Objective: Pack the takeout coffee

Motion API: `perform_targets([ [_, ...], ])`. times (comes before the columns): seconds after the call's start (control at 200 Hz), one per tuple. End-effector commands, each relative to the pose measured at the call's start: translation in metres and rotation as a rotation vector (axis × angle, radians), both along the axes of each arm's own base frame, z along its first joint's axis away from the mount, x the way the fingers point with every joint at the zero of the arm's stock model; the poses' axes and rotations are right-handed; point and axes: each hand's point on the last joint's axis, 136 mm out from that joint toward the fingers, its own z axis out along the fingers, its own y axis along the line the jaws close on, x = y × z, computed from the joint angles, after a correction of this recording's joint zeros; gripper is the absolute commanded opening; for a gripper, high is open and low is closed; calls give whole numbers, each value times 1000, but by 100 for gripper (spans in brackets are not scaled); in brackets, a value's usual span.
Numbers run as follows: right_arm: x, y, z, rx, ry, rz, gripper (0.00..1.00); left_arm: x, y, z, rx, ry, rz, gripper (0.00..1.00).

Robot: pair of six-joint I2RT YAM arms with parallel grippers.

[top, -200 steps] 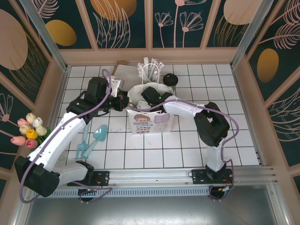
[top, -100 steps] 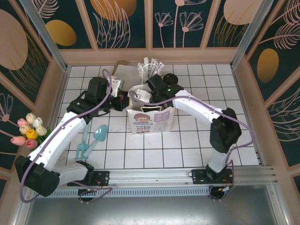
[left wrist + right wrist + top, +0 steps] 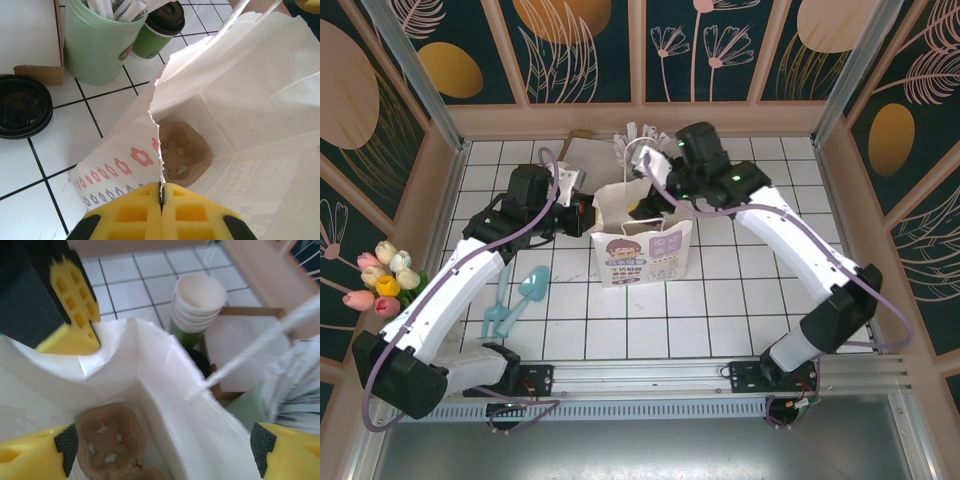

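right gripper lifted clear of the bag and spread wide; left keeps the rim

item 1, right side. my right gripper (image 3: 160, 452) stands with its jaws far apart. the two yellow fingers sit at opposite lower corners of the wrist view, with only the open mouth of the paper bag (image 3: 150, 365) below them. seen from above, this gripper was down in the bag's mouth a second ago and at the far rim half a second ago. it is now raised over that far rim, and the arm's elbow has swung out to the right.

item 2, left side. my left gripper (image 3: 161, 199) is closed, its pads pressed together on the ragged rim of the bag on the side nearest that arm. arm and bag stand as they did a second ago.

item 3, contents. a brown cup carrier (image 3: 182, 152) lies on the bag's bottom, its wells bare.

item 4, task item. the takeout coffee (image 3: 159, 31) stands outside the bag on the white tiles, past the far rim, with its black lid on. it is just beside the pale green cup (image 3: 95, 47) of wrapped sticks. it was in plain sight from above a second ago, and my right arm now covers that spot.

item 5, surroundings. a loose black lid (image 3: 22, 106) lies on the tiles near the pale green cup. a stack of lidless cups (image 3: 197, 302) stands just beyond the bag's rim.
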Motion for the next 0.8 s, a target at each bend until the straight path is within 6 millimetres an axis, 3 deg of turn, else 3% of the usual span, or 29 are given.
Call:
perform_targets([
  [0.0, -12, -22, 47, 132, -37, 17, 92, 0, -2, 5, 7, -11, -13, 0],
  [0.035, -16, -25, 47, 136, -43, 18, 92, 0, -3, 5, 5, -11, -15, 0],
  [0.135, 13, -58, 40, 107, -66, -129, 92, -1, -4, 5, 3, -11, -23, 0],
  [0.275, 43, -77, 5, -20, -37, -208, 89, -1, -5, 6, 0, -17, -30, 0],
  [0.385, 56, -72, -14, -78, -10, -159, 87, -1, -5, 8, -4, -26, -34, 0],
  [0.52, 76, -61, -21, -123, -15, -130, 87, -1, -8, 10, -20, -26, -44, 0],
  [0.796, 78, -39, -61, -239, -78, -42, 85, 1, -12, 16, -41, -22, -51, 0],
])
